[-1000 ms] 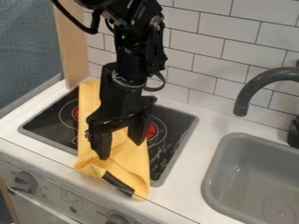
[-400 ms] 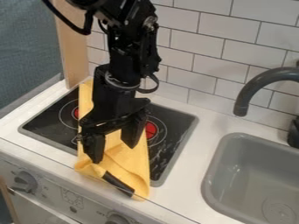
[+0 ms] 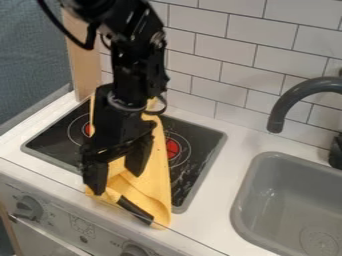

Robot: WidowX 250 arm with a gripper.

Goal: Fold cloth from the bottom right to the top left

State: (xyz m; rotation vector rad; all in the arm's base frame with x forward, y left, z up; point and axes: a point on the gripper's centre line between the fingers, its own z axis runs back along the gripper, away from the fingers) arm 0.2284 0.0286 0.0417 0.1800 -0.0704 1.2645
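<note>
Some overlap low on yellow cloth (image 3: 159, 187), lying across stovetop (image 3: 206, 145); bottom right isn't at top left, so main fold remains (my guess). Gripper (image 3: 117, 181) jaws well apart, nothing visibly held.

The stovetop (image 3: 199, 174) has a glossy, smooth black surface. The yellow cloth (image 3: 155, 185) looks soft and matt, and the backsplash tiles (image 3: 261, 44) are smooth with a slight sheen.

White counter (image 3: 217, 187) | black stovetop (image 3: 202, 145) set into it | yellow cloth (image 3: 156, 180) across stovetop and counter's front
</note>
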